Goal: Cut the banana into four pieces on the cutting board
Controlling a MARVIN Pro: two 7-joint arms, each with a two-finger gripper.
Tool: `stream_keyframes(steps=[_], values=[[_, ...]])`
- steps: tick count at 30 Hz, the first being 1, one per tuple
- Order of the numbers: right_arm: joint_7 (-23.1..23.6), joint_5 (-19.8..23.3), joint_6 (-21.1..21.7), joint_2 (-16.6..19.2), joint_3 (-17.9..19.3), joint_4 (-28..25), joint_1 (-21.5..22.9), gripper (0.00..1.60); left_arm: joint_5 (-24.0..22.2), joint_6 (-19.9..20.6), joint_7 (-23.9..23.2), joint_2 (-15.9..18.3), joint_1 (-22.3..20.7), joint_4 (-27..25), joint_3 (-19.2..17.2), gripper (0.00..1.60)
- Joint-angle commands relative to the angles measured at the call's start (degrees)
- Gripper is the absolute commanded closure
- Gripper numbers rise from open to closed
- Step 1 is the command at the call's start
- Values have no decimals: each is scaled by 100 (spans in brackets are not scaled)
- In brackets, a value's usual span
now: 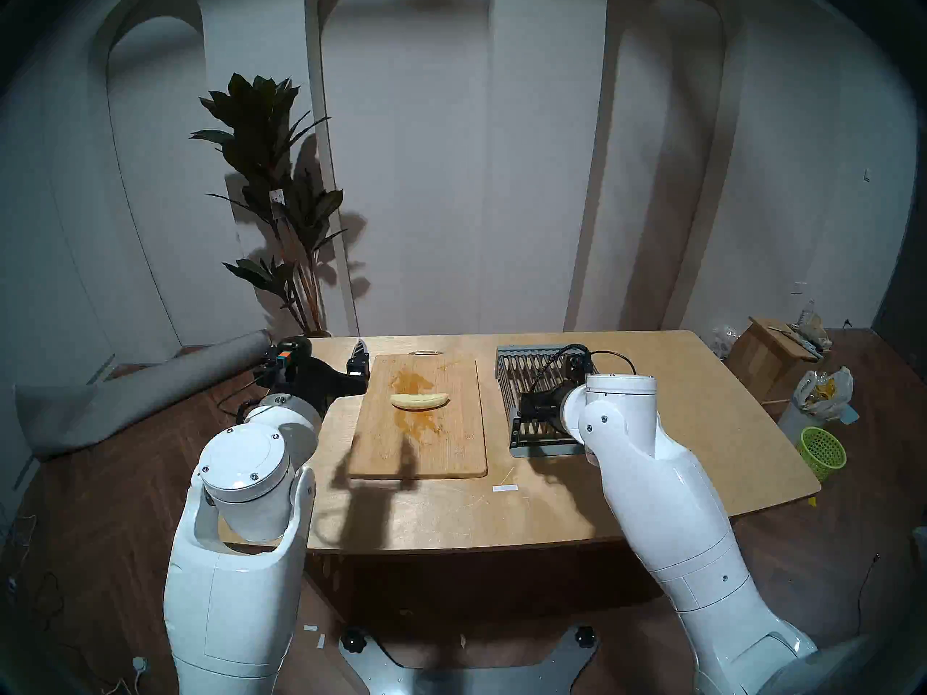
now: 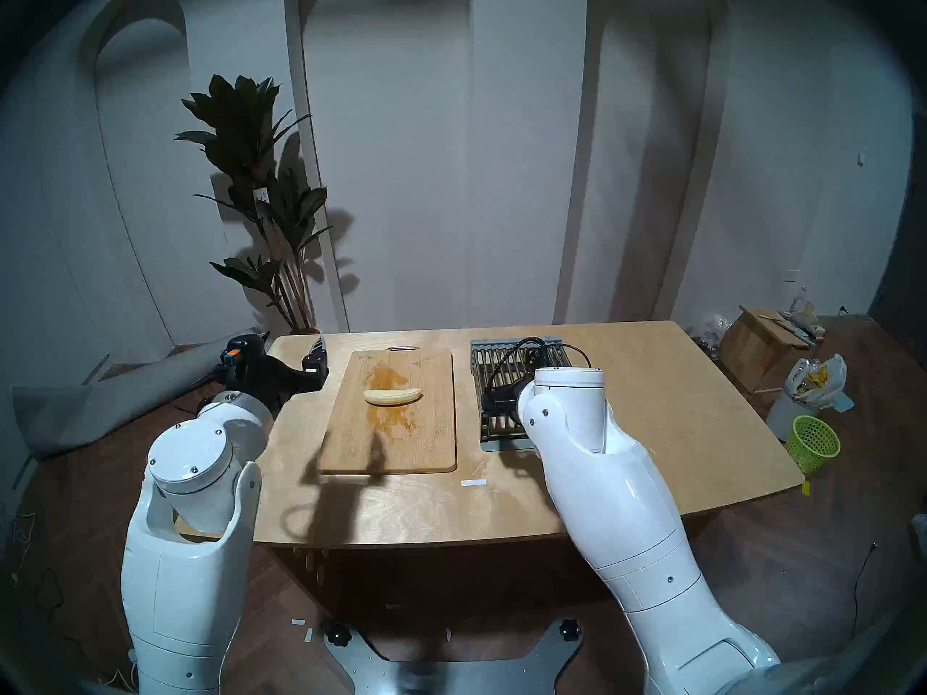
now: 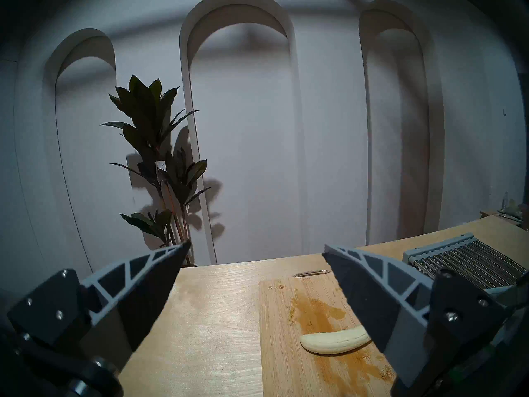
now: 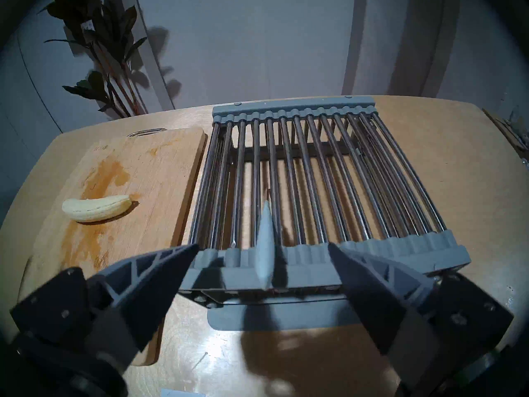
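A whole peeled banana [image 1: 420, 401] [image 2: 393, 396] [image 3: 335, 342] [image 4: 96, 212] lies crosswise on the stained bamboo cutting board [image 1: 426, 453] [image 2: 401, 448] [image 3: 280, 316] [image 4: 160, 173]. My left gripper [image 1: 359, 360] [image 2: 316, 359] [image 3: 256, 249] hovers open and empty beside the board's far left corner. My right gripper [image 4: 263, 245] is open at the near end of the grey slatted rack [image 1: 526, 373] [image 4: 315, 158]. A grey wedge-shaped handle [image 4: 264, 244] stands up from the rack between its fingers, untouched. In the head views the right wrist hides those fingers.
The rack sits right of the board on the wooden table [image 1: 677, 428]. A strip of white tape [image 1: 505, 488] lies near the front. A potted plant [image 1: 281, 217] stands behind the table's far left corner. A green basket [image 1: 822, 451], bags and a box are on the floor at right.
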Motion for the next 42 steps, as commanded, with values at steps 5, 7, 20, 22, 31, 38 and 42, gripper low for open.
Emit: stream_keyframes(steps=[5,7,20,22,31,38,42], values=[[44,43,-15,89,34,-1,68,0,10,-16,12,-3,-50,-116,16,0],[52,47,-15,100,34,8,74,0,10,-16,12,-3,-50,-116,16,0],[188,33,-55,198,-65,195,349,0,6,-17,14,0,-51,-114,17,0],[233,29,-86,198,-75,309,404,0,6,-17,15,0,-50,-115,17,0],[337,20,-126,202,-100,458,474,0,4,-17,17,2,-50,-115,18,0],[497,-9,-168,260,-180,450,467,160,3,-16,19,4,-50,-115,19,0],[494,-17,-167,239,-174,394,451,160,2,-17,19,4,-50,-115,19,0]])
